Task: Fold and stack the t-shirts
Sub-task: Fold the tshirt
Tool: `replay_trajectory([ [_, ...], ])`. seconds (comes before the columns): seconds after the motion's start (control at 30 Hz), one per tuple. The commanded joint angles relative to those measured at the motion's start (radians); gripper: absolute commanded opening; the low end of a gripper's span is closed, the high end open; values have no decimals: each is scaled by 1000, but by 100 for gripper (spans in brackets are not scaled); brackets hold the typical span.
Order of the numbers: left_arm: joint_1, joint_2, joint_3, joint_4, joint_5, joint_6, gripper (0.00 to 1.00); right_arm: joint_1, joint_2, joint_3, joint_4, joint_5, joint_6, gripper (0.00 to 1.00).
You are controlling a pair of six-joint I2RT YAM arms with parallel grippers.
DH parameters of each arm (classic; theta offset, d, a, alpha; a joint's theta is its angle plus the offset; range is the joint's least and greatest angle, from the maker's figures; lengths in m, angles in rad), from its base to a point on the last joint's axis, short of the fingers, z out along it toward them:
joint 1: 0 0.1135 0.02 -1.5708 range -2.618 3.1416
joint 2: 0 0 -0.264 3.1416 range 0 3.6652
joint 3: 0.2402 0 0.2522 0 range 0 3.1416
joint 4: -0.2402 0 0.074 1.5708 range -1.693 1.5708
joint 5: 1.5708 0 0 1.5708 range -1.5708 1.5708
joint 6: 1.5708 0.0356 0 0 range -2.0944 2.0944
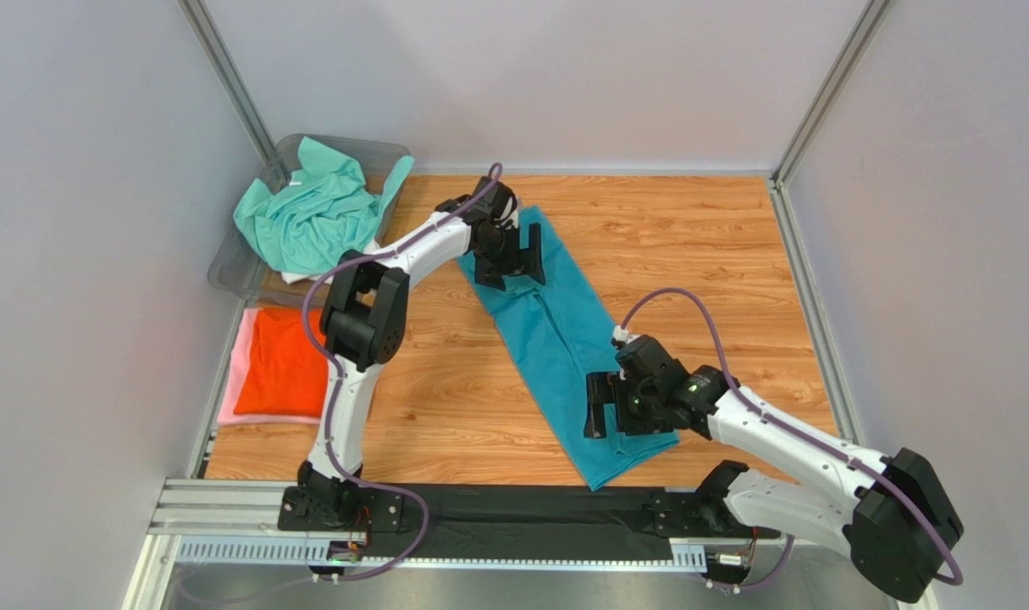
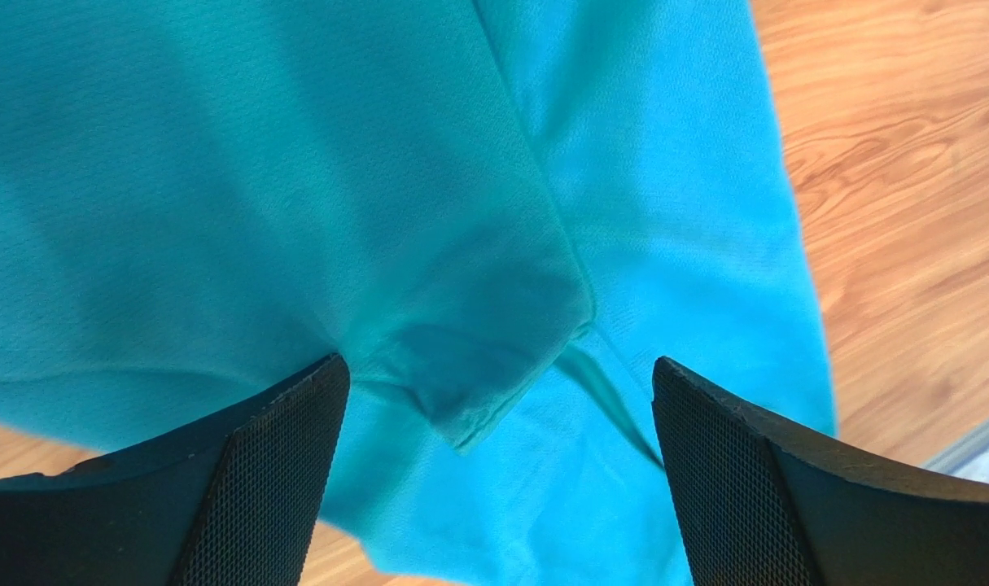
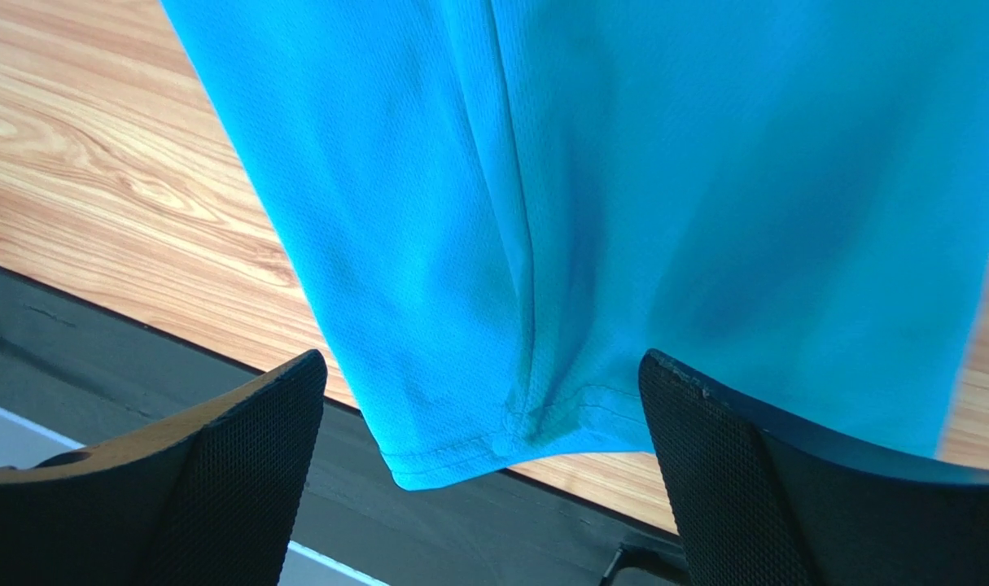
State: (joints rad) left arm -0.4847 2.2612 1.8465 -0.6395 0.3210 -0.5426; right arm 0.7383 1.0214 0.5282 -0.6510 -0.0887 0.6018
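The orange shirt [image 1: 281,362] sits folded on the pink shirt [image 1: 238,381]; the teal shirt [image 1: 551,337] — so far only a long strip — likely needs cross-folding, with the left gripper [image 1: 507,261] and right gripper [image 1: 612,416] spread-fingered over its ends.

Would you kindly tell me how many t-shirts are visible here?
4: a teal one spread mid-table, a mint-green one in the bin, an orange one atop a pink one at left. White cloth under the mint may be another.

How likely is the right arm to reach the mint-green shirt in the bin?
Probably not. The mint-green shirt lies in the bin, far left, the right tool is over the near end of the teal shirt, and the left arm stands between.
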Motion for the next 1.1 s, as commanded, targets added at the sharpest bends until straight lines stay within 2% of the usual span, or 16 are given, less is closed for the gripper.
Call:
replay_trajectory([
  [0.0, -2, -107, 7, -55, -62, 89, 100, 6, -38, 88, -71, 76, -83, 100],
  [0.1, 8, -129, -9, -55, -74, 102, 100, 9, -23, 110, -81, 55, -111, 92],
  [0.3, 41, -72, -10, -54, -33, 83, 100, 41, 60, 110, -79, 69, -86, 71],
  [0.47, 63, -29, -24, -46, -37, 87, 100, 56, 147, 113, -94, 75, -56, 58],
  [0.5, 67, -25, -29, -46, -36, 87, 100, 62, 161, 115, -99, 81, -50, 52],
  [0.53, 73, -17, -30, -45, -34, 89, 100, 65, 173, 119, -120, 105, -47, 42],
  [0.63, 97, -5, -38, -43, -30, 95, 100, 70, 195, 148, -185, 180, -25, 24],
  [0.73, 113, -2, -46, -38, -28, 108, 100, 72, 203, 194, -257, 240, -10, 14],
  [0.93, 130, 21, -46, -32, -11, 122, 100, 79, 210, 347, -456, 450, -10, 2],
  [1.07, 140, 29, -49, -22, 7, 121, 100, 102, 236, 441, -542, 506, -19, 1],
])
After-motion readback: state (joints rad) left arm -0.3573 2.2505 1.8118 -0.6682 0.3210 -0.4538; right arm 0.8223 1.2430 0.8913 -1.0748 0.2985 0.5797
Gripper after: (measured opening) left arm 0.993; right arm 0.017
